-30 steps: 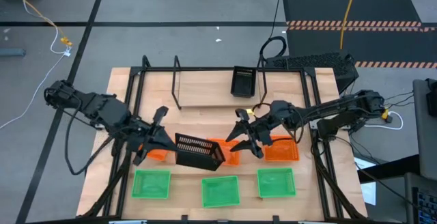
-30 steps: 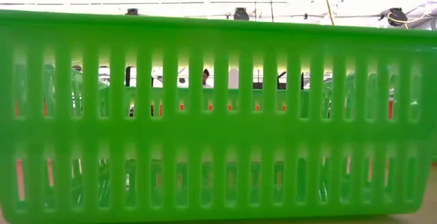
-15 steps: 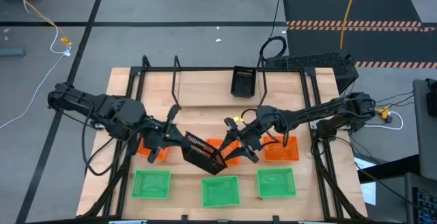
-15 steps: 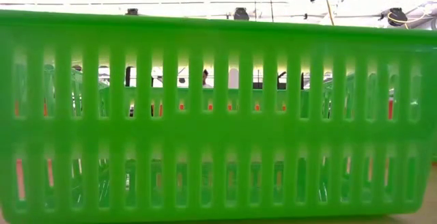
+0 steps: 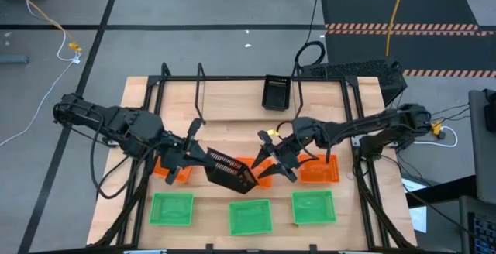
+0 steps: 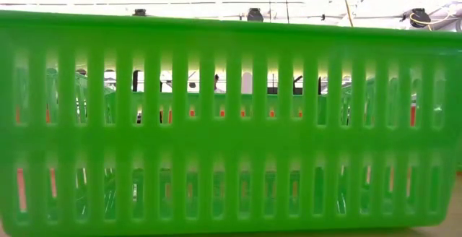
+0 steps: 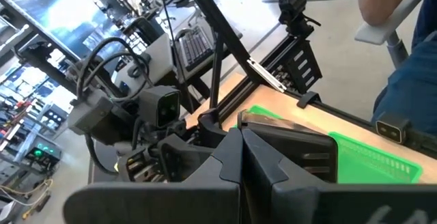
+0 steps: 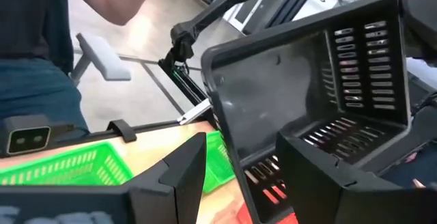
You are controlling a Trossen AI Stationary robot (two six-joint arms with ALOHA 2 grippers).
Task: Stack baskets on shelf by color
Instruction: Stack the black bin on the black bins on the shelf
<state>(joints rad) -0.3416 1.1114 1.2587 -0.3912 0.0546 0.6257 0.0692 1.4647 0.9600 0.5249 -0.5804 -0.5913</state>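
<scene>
My left gripper (image 5: 206, 159) is shut on a black mesh basket (image 5: 230, 173) that is tilted over the table's middle, above the row of three orange baskets (image 5: 318, 170). My right gripper (image 5: 267, 166) is open at the basket's right end. In the right wrist view its fingers (image 8: 183, 171) stand on either side of the basket's lower wall (image 8: 321, 142). Three green baskets (image 5: 172, 208) sit flat in the near row. Another black basket (image 5: 277, 92) sits at the far edge by the shelf's (image 5: 246, 117) hoop uprights. My left gripper pinches the black basket's wall at its left end (image 7: 300, 157) between both fingers, coming level from the table's left. The basket is tipped up, its open side (image 8: 300, 80) turned toward the right arm. Whether its low corner rests on the orange basket beneath cannot be told.
The black frame bars (image 5: 151, 122) run along both table sides. A green basket (image 6: 231, 121) fills the low view. A person (image 8: 41, 39) in dark clothes sits just beyond the table's near side. A keyboard (image 5: 353, 70) lies off the near right corner.
My left gripper has moved toward the table's right and turned, tipping the black basket from lying lengthwise to standing slanted on end. My right gripper has moved left and toward the near edge, up to the basket's right end.
</scene>
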